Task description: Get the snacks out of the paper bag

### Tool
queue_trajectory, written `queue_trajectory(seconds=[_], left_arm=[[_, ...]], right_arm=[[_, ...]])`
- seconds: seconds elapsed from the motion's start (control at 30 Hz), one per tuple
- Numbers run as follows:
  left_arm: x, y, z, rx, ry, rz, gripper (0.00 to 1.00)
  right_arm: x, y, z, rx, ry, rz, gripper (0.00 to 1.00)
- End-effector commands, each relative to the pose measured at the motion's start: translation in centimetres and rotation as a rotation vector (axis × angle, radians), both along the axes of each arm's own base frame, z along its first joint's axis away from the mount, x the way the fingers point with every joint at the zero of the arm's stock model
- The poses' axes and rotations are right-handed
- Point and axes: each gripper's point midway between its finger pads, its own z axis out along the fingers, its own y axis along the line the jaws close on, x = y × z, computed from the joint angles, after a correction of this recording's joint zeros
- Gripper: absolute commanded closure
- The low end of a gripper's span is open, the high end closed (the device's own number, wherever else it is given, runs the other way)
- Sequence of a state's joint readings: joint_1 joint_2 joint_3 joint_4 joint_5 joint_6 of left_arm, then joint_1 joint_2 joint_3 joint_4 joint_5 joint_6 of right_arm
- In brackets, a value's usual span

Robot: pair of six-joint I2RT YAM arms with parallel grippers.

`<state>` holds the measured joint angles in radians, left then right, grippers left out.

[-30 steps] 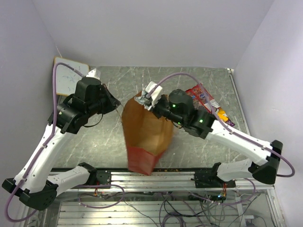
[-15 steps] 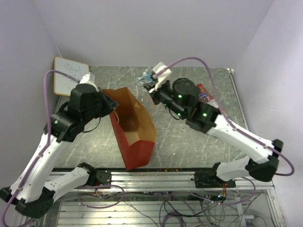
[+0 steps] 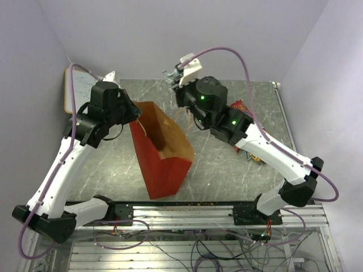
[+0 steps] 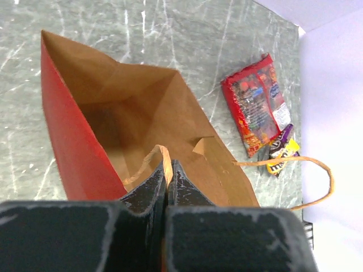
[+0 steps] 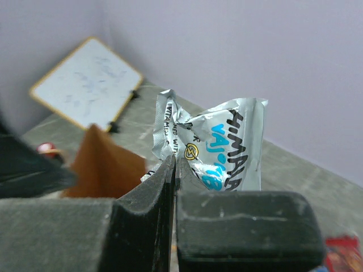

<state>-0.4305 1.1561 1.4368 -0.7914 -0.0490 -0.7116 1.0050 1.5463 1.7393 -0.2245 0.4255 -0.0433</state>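
Observation:
The paper bag (image 3: 161,156) stands open on the table, red outside and brown inside (image 4: 136,110); no snack shows inside it. My left gripper (image 3: 137,111) is shut on one of its twisted loop handles (image 4: 161,156) at the rim. My right gripper (image 3: 176,84) is raised behind the bag, shut on a silvery-blue packet (image 5: 224,144), also seen in the top view (image 3: 169,75). A red crisp-style bag (image 4: 256,105) lies on the table right of the bag, partly hidden under my right arm in the top view (image 3: 241,106). Small yellow and purple packs (image 4: 282,150) lie beside it.
A white board (image 3: 76,90) leans at the back left corner, also in the right wrist view (image 5: 88,82). The bag's free handle (image 4: 309,170) hangs out to the right. Walls close in the table at the back and on both sides.
My right gripper has lifted the silvery-blue packet out of the bag's mouth, up and toward the back. The bag has shifted a little left, while my left gripper has hardly moved.

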Motion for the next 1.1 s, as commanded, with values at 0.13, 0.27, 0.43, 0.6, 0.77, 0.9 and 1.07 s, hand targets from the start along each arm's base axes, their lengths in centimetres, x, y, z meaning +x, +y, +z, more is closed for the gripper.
queue_trajectory(seconds=[0.13, 0.27, 0.43, 0.6, 0.77, 0.9, 1.07], left_arm=[[-3.5, 1.4, -2.0, -0.011, 0.034, -0.06, 0.93], [-4.6, 2.0, -3.0, 0.003, 0.061, -0.052, 0.88], [-5.4, 2.5, -1.9, 0.038, 0.049, -0.074, 0.56], [-5.9, 3.3, -0.8, 0.091, 0.029, -0.086, 0.18], [-6.8, 4.5, 1.3, 0.13, -0.024, -0.067, 0.0], [-7.6, 5.6, 3.8, 0.165, -0.059, -0.051, 0.02], [-7.9, 6.1, 5.3, 0.178, -0.095, -0.046, 0.02]], right_arm=[[3.3, -14.7, -4.2, -0.039, 0.132, -0.474, 1.0], [3.8, -20.2, -10.5, -0.054, 0.271, -0.594, 1.0], [3.9, -25.4, -18.0, -0.047, 0.436, -0.705, 1.0], [4.8, -29.8, -24.3, -0.044, 0.55, -0.84, 1.0], [5.8, -32.4, -27.5, -0.042, 0.616, -0.902, 1.0], [5.9, -32.7, -29.2, -0.067, 0.652, -0.907, 1.0], [6.0, -32.5, -30.7, -0.092, 0.688, -0.886, 1.0]])
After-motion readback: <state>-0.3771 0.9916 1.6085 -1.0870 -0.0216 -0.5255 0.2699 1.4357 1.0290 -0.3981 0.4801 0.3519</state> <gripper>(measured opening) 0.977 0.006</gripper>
